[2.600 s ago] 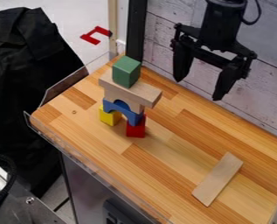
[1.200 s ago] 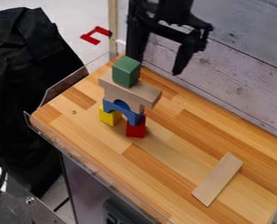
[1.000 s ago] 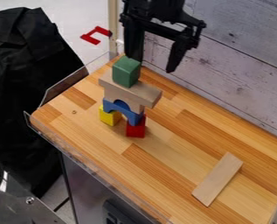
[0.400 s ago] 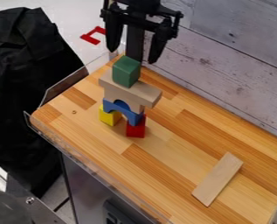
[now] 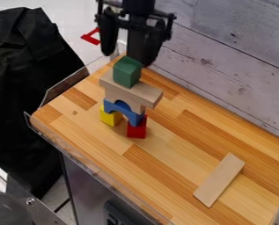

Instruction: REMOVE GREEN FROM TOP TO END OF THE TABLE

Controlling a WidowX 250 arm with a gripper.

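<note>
One big black cloth [image 5: 30, 88] is bunched up on the left, off the tabletop [image 5: 170, 154]. Next over, past the far left corner, there's a red bracket-looking piece [image 5: 91, 37]. Then comes the tower, on the left half of the tabletop: yellow block [image 5: 110, 117] at its lower left, pale arch [image 5: 113, 95] on a blue arch [image 5: 130, 115] in the middle, pale plank [image 5: 144, 94] lying across those, and the green block [image 5: 126, 72] standing right on top. The claw [image 5: 127, 58] hangs by the green block, released, fingers spread wide; can't tell if either one touches it. Red block [image 5: 137, 130] holds up the tower's right side. Farther right, toward the near side, a loose plank [image 5: 219, 180] lies flat at an angle.
</note>
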